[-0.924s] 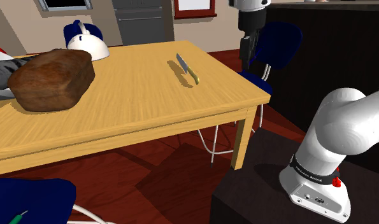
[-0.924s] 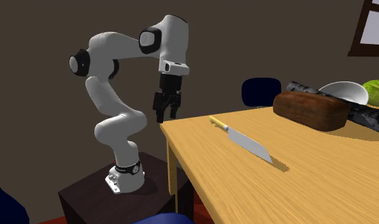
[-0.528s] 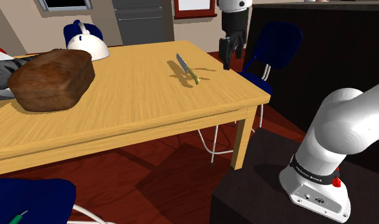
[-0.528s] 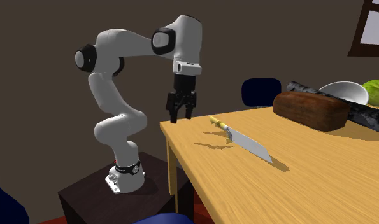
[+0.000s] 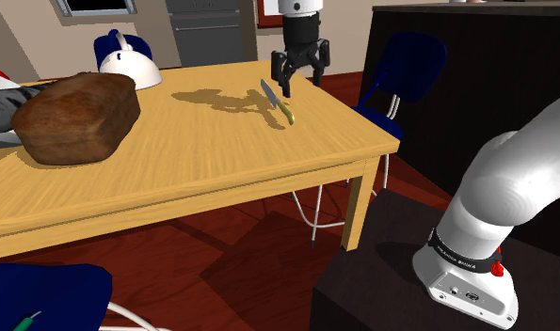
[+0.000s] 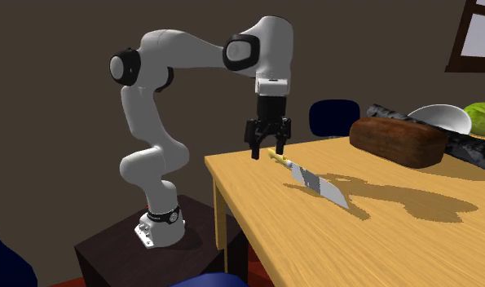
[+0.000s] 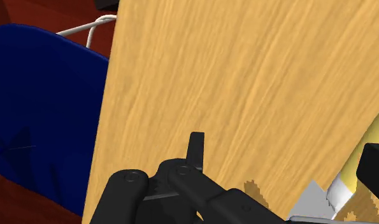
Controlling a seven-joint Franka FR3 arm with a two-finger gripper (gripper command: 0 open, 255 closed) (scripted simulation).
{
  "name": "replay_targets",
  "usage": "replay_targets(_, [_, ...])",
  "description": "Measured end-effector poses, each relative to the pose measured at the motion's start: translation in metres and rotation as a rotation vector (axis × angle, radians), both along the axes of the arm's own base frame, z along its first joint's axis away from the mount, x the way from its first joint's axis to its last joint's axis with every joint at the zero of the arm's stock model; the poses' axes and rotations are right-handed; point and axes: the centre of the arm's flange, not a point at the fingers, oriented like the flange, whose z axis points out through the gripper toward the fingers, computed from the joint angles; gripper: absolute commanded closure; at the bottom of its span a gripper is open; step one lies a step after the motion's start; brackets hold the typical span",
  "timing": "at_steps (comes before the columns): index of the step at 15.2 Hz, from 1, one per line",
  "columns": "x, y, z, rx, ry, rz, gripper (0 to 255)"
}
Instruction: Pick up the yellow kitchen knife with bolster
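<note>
The knife (image 5: 277, 102) lies flat on the wooden table (image 5: 174, 165), near the corner closest to the arm. It has a grey blade (image 6: 323, 187), a pale bolster and a yellow handle (image 6: 276, 156). My black gripper (image 5: 301, 81) hangs open just above the handle end, pointing down and touching nothing. From the second exterior view the gripper (image 6: 267, 152) stands over the handle tip. In the wrist view the yellow handle (image 7: 360, 159) runs beside one finger (image 7: 375, 162), the other finger (image 7: 195, 148) stands over bare wood, and the gripper (image 7: 285, 147) holds nothing.
A brown loaf (image 5: 76, 117) sits far along the table, with a white domed thing (image 5: 129, 66) behind it. Blue chairs (image 5: 407, 64) stand at the table's end. The table edge (image 7: 106, 114) drops off to a blue seat (image 7: 41, 127).
The arm has swung from beyond the table's end to above the knife's handle, leftward in the shoulder view. The fingers stayed open. The knife has not moved.
</note>
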Motion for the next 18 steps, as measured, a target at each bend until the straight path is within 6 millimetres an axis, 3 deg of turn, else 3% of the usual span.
replay_targets(7, [0.074,0.008,0.004,0.035,-0.066,-0.260,0])
replay_targets(14, [0.079,0.007,-0.028,0.037,-0.070,-0.278,0])
replay_targets(15, [0.079,0.007,-0.030,0.037,-0.070,-0.278,255])
replay_targets(18, [0.080,0.008,-0.032,0.038,-0.070,-0.279,255])
